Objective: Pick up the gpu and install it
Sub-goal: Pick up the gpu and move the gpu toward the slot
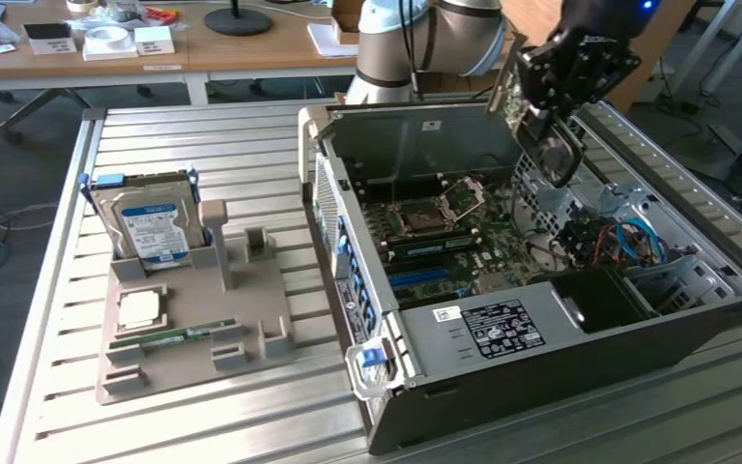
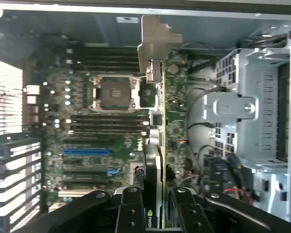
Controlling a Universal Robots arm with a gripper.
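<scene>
— Where's the graphics card (image 1: 547, 150)?
— Gripped on edge, hanging over the open computer case (image 1: 552, 387), between one and two o'clock in the exterior view.
— And the pincer (image 2: 157, 194)?
— Clamped on the card, above the mainboard (image 1: 462, 242). A hard drive (image 1: 152, 227) stands at nine o'clock on the worktop (image 1: 216, 425).

Bright daylight, soft shadows, patchy glare
</scene>
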